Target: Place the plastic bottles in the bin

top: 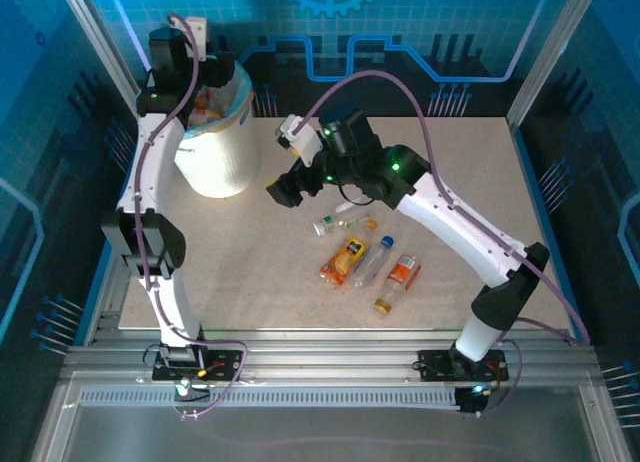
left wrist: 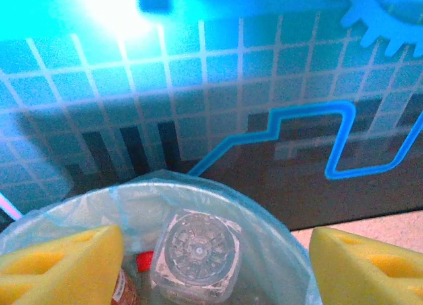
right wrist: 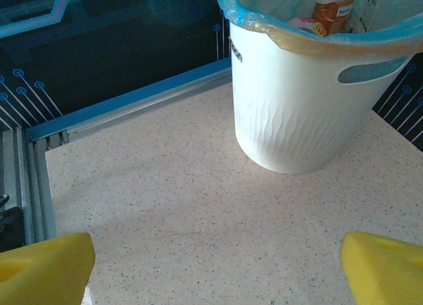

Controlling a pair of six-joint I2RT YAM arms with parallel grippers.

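On the table (top: 250,272) centre, between the two arms but closer to the right one: a loose cluster of plastic bottles (top: 362,257), five or so, all lying on their sides. Bin (top: 215,142) stands at far left, bag-lined, bottles already inside. The left wrist view shows a clear bottle (left wrist: 198,259) base-up among them.

Left gripper (top: 200,77) hangs over the bin mouth, pads (left wrist: 59,259) spread wide, nothing between them (the clear bottle sits lower, in the bag, not in the grip). Right gripper (top: 285,187) hovers above bare table between bin and cluster, fingers (right wrist: 39,272) wide apart, empty, wrist camera facing the bin.

Key relation: the cluster lies to the near-right of the right gripper, on the side away from where it points. Nearest is a small green-capped bottle (top: 325,225), just beside it, long axis apparently left-right. The others run diagonally, near-left to far-right. Judgement: right arm is better placed; it needs to turn toward its own base and set its fingers across a bottle's long axis.
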